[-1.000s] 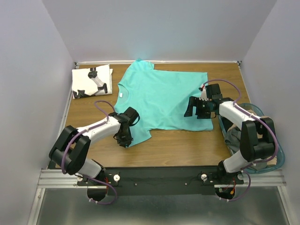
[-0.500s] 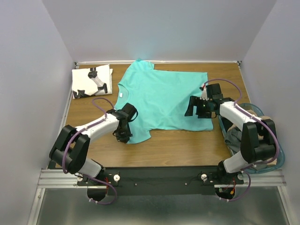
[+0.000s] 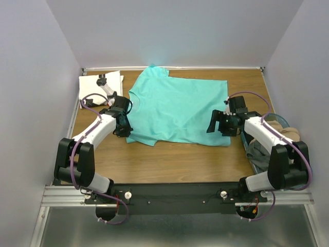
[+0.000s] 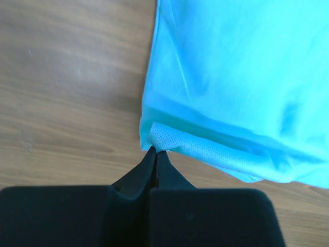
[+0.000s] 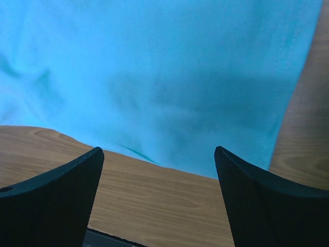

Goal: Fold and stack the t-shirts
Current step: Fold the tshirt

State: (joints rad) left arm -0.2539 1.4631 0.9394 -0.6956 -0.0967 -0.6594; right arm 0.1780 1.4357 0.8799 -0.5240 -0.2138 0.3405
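Observation:
The turquoise t-shirt (image 3: pixel 177 108) lies spread across the middle of the table. My left gripper (image 3: pixel 126 133) is at its near left corner. In the left wrist view the left gripper (image 4: pixel 155 153) is shut on a corner of the turquoise cloth (image 4: pixel 236 77), where the hem is doubled over. My right gripper (image 3: pixel 216 123) is open over the shirt's near right part. In the right wrist view the right gripper (image 5: pixel 159 150) has its fingers wide apart, just above the shirt's edge (image 5: pixel 164 82), holding nothing. The white t-shirt with black marks (image 3: pixel 97 85) lies folded at the back left.
A blue-rimmed basket (image 3: pixel 300 172) with grey and beige cloth stands off the table's right edge beside my right arm. Walls close in the back and both sides. Bare wooden table (image 3: pixel 185 159) runs along the near side.
My left gripper has moved left and toward the back, holding the shirt's near left corner, so the near left sleeve sticks out less. My right gripper has shifted slightly nearer.

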